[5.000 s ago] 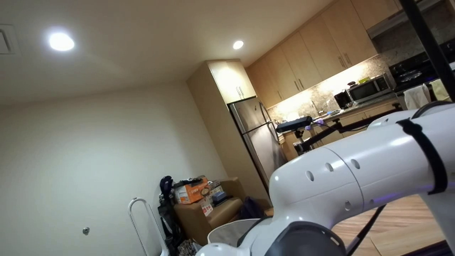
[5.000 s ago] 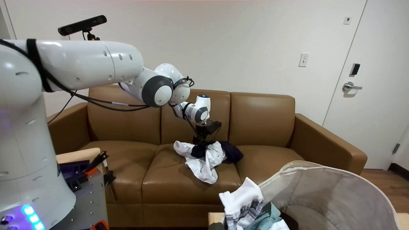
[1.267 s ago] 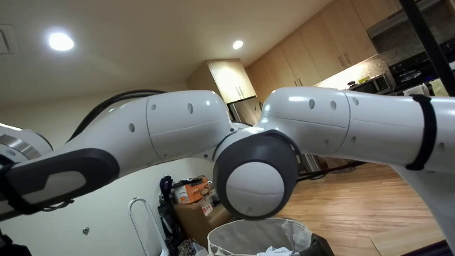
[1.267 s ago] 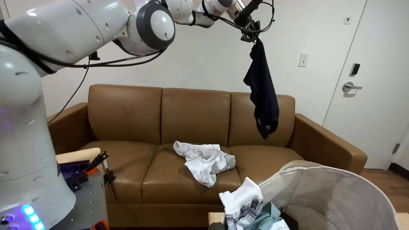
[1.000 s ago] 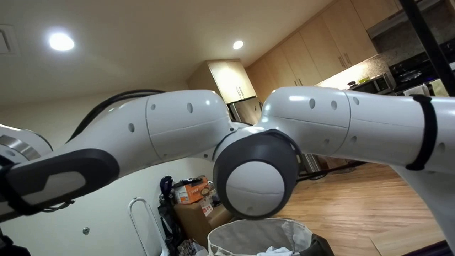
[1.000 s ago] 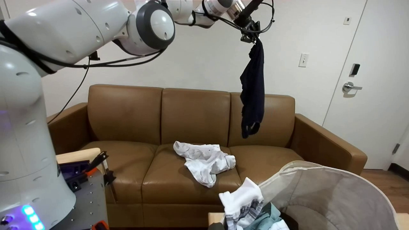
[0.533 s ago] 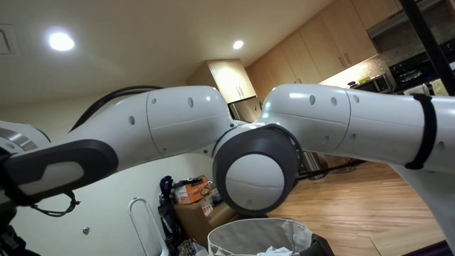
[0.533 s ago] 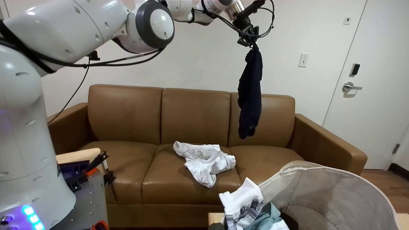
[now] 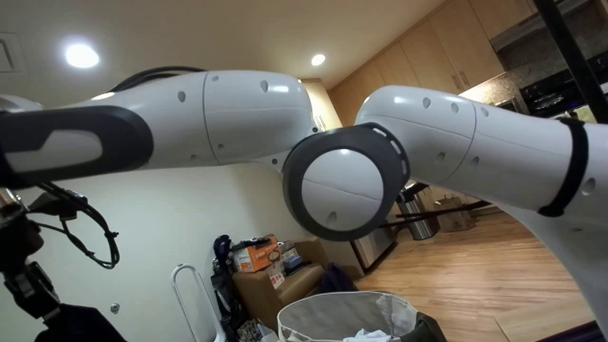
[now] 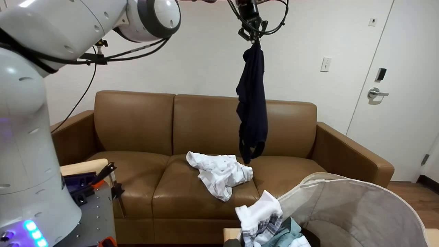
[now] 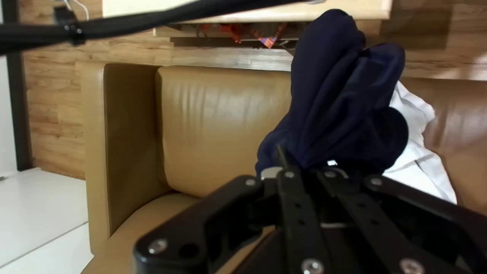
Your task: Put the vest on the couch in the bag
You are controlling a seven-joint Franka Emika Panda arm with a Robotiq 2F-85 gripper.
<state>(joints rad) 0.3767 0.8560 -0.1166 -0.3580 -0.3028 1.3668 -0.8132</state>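
Working remotely, I have the jaws of my gripper (image 10: 254,40) closed on the upper end of the navy vest (image 10: 252,99), which hangs limp above the brown couch (image 10: 209,125), not yet over the pale bag (image 10: 370,206). In an exterior view its lower tip overlaps a crumpled white garment (image 10: 219,175) on the seat; whether the two touch, I cannot tell. The pinch takes in one end only, so a brisk swing across could work the cloth loose and drop it short. Carried too low, the long tail would probably catch the bag's soft rim, or the white cloth (image 10: 259,208) and teal cloth (image 10: 285,234) bunched beside it, and pull them askew. Let go off-centre, I judge, the vest could fold across the edge and hang half outside.
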